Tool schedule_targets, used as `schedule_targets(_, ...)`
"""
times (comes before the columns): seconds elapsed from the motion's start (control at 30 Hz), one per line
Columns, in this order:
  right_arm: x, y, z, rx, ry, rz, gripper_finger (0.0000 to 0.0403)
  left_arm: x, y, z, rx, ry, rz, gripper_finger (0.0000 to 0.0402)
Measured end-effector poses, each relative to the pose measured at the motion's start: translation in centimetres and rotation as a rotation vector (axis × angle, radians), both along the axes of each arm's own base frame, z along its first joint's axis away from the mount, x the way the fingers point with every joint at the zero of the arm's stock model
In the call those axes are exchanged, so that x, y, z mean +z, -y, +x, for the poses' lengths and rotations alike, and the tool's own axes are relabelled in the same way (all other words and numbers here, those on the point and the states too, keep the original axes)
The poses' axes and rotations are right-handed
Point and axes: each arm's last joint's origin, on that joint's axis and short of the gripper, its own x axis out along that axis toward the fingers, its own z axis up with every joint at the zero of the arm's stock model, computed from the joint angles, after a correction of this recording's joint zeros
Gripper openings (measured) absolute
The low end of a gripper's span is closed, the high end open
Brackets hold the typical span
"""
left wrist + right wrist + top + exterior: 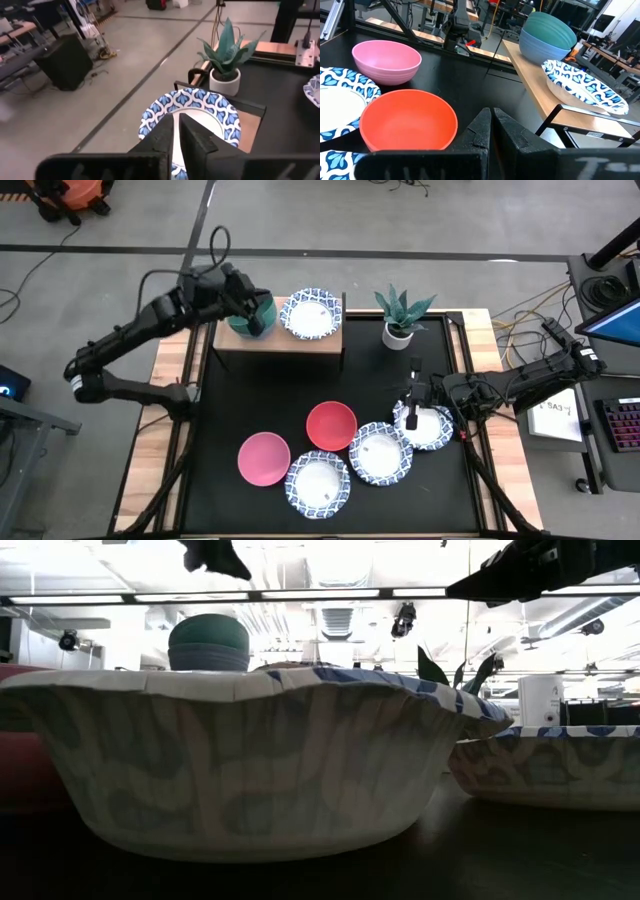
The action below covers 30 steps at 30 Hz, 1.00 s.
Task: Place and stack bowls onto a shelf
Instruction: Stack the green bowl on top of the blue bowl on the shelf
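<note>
From above, the left hand (262,315) hovers at the green bowl (250,317) on the shelf (280,345), beside a patterned bowl (311,313). The right hand (413,418) sits over another patterned bowl (425,426) on the bench (220,420). The wrist views show both hands' fingers nearly closed, apparently holding nothing. The red bowl (409,120) and pink bowl (386,61) rest on the bench.

Green bowl (551,23) nested in a blue bowl (540,46); red bowl (331,425); pink bowl (264,457); four blue-patterned white bowls (317,484).
</note>
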Motion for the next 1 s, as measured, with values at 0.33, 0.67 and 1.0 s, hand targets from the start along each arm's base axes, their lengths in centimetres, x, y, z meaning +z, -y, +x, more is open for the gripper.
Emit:
schedule_targets(0.33, 0.0, 0.0, 0.0, -0.001, 0.001, 0.007, 0.0009, -5.4, -0.9, -0.1, 0.059, 0.025, -0.048, 0.0)
schedule_targets(0.67, 0.0, 0.0, 0.0, -0.001, 0.001, 0.006, 0.0009, -7.8, -1.0, 0.0, 0.091, 0.005, -0.144, 0.0)
schedule_targets(1.0, 0.0, 0.0, 0.0, -0.001, 0.001, 0.006, 0.0009, -8.0, -1.0, 0.1, 0.079, 0.009, -0.168, 0.0)
